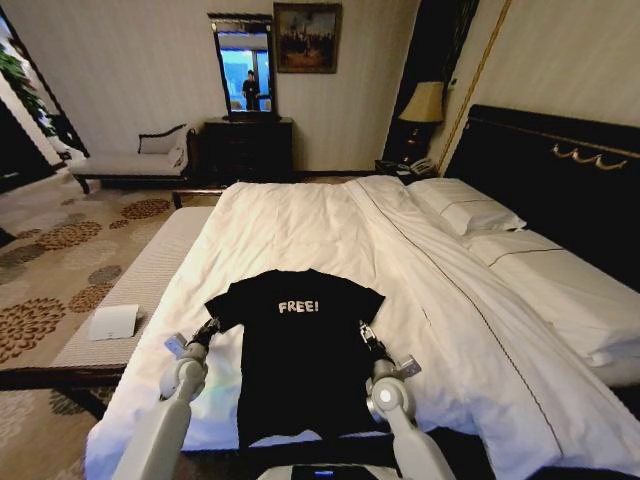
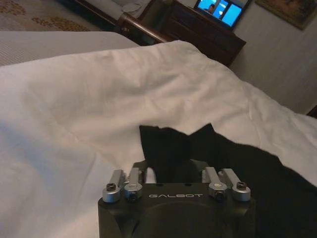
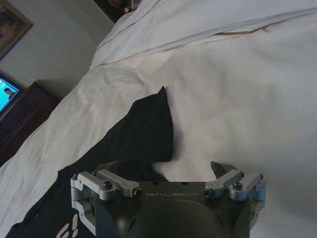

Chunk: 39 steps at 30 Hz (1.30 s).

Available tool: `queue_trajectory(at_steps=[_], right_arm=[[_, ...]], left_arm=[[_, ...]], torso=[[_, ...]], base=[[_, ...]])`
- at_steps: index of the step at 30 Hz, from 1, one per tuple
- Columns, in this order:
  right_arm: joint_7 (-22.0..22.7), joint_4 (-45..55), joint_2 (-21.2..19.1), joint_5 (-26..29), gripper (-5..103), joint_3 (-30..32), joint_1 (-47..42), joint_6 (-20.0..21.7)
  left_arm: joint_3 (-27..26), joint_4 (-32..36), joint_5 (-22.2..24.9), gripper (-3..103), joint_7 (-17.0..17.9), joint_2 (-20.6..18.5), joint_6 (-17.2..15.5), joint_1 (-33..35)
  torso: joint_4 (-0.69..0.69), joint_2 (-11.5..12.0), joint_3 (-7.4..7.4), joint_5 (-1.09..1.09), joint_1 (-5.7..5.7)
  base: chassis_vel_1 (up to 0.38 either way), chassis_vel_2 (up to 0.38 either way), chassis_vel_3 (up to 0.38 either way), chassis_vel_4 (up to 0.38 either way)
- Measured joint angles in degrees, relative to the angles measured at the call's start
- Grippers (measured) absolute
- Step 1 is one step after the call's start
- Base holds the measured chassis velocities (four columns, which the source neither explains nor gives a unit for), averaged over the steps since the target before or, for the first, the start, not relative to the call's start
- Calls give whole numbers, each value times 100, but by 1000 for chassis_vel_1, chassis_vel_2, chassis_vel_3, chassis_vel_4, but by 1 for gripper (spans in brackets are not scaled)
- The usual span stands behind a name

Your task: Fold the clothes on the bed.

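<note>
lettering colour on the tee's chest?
White "FREE!" lettering on the black short-sleeved T-shirt; clearest in the head view.

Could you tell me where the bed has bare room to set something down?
Free: the white bed between the T-shirt's collar and the far edge, and the sheet between the T-shirt and the pillows. Crowded: beside the sleeves, where the left gripper and right gripper sit.

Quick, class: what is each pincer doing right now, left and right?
Left pincer: at the T-shirt's left sleeve; about half open.
Right pincer: open, at the right sleeve, holding nothing.
</note>
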State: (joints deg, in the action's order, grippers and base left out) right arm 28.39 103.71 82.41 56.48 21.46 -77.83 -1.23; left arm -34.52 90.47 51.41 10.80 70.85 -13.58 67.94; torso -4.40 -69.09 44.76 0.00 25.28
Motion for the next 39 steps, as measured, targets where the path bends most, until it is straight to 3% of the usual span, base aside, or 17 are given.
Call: queue_trajectory(at_steps=[2,4,8,10,14,16,19,21,23,26,30,32,35,37,39], right_arm=[[-1,24,-10,0,100,5,-24,-3],[-1,35,-16,0,100,7,-31,-4],[0,91,-32,-9,100,13,-69,-5],[0,100,-35,-9,100,16,-78,-5],[4,169,-51,-23,100,55,-152,-7],[5,178,-55,-23,100,61,-156,-7],[10,210,-68,-24,100,87,-169,-9],[10,210,-68,-24,100,88,-171,-9],[12,210,-63,-38,100,88,-190,-11],[13,210,-53,-50,100,84,-202,-11],[28,185,-22,-105,100,59,-217,-14],[29,183,-20,-108,100,57,-218,-13],[44,175,-11,-130,100,50,-223,-14],[46,174,-10,-131,100,50,-224,-14],[50,173,-9,-135,100,49,-230,-15]], left_arm=[[-21,-98,123,64,3,-14,-7,-187],[-21,-162,197,64,6,-15,-24,-287],[26,-473,360,86,14,-22,-64,-638],[44,-541,370,86,14,-23,-67,-695],[183,-1024,408,102,12,-24,-72,-1051],[191,-1065,409,102,10,-24,-73,-1076],[204,-1298,412,92,-8,-24,-69,-1196],[205,-1325,415,92,-13,-26,-68,-1205],[203,-1438,429,76,-52,-50,-59,-1236],[199,-1506,433,70,-72,-61,-53,-1249],[198,-1712,436,48,-114,-61,-22,-1326],[198,-1727,436,48,-114,-59,-19,-1335],[198,-1794,437,32,-115,-48,0,-1395],[198,-1800,436,32,-114,-48,2,-1403],[196,-1817,437,22,-106,-48,7,-1426]], torso=[[-1,0,0,1,0],[-1,0,0,0,0],[-2,0,0,1,0],[-2,0,0,0,0],[-2,0,0,0,0],[-2,0,0,0,0],[-2,0,0,0,0],[-2,0,0,0,0],[-1,0,0,0,0],[-1,0,0,0,0],[-1,0,0,0,0],[-1,0,0,0,0],[-1,0,0,0,0],[-1,0,0,0,0],[-1,0,0,0,0]], base=[[0,0,0,0],[0,0,0,0],[0,0,0,0],[0,0,0,0],[0,0,0,0],[0,0,0,0],[0,0,0,0],[0,0,0,0],[0,0,0,0],[0,0,0,0],[0,0,0,0],[0,0,0,0],[0,0,0,0],[0,0,0,0],[0,0,0,0]])
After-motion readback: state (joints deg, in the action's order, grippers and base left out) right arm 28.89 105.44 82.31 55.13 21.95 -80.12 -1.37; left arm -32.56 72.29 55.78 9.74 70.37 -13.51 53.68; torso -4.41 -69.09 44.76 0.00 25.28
